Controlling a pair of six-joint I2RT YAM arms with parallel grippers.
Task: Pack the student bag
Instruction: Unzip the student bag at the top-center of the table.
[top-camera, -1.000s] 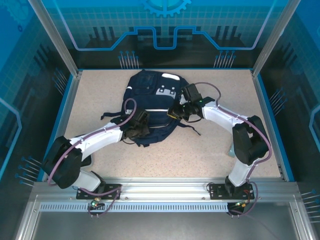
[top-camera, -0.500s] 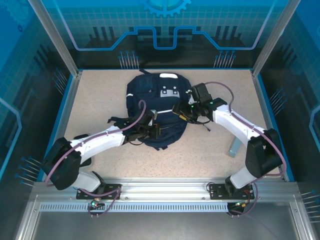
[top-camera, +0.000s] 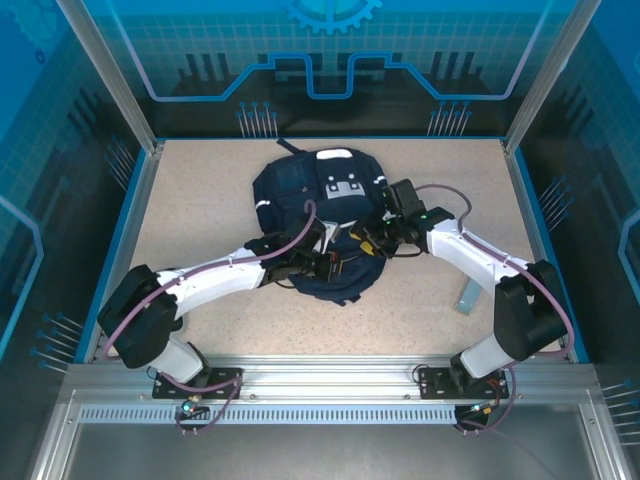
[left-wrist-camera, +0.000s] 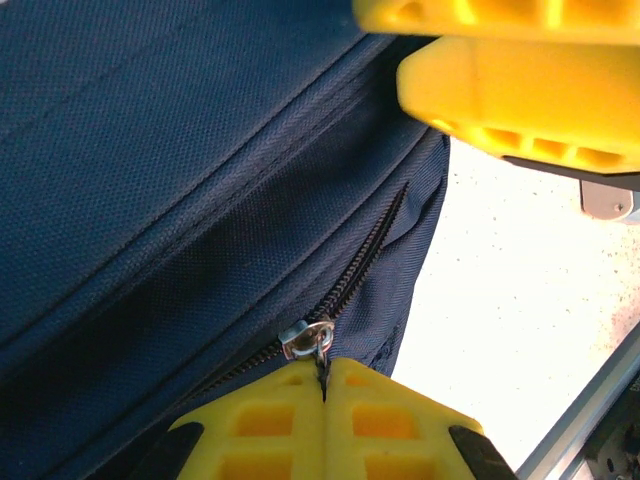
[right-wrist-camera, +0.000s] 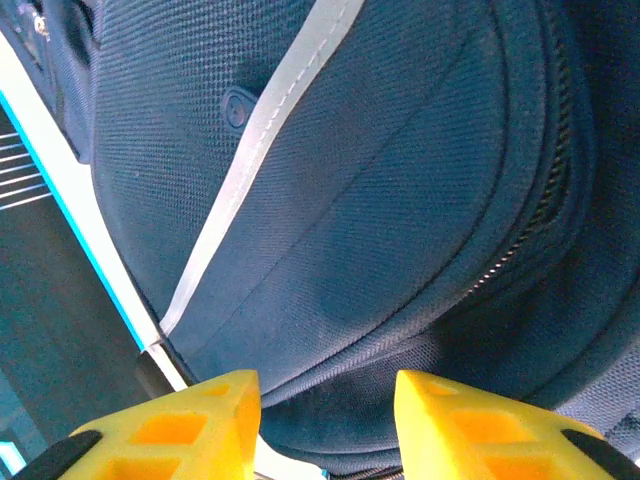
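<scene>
Left gripper (left-wrist-camera: 322, 374) pinches zipper pull (left-wrist-camera: 308, 338); student bag (left-wrist-camera: 180, 190) directly ahead.

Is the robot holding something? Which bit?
Yes. The left gripper pinches the student bag by its zipper pull, fingers shut. The right gripper does not grip the bag.

Left arm (top-camera: 215, 278), right arm (top-camera: 470, 255): white links, black joints, purple cables (top-camera: 440, 188); yellow ribbed fingers (left-wrist-camera: 400, 420); base plates probably black.
</scene>
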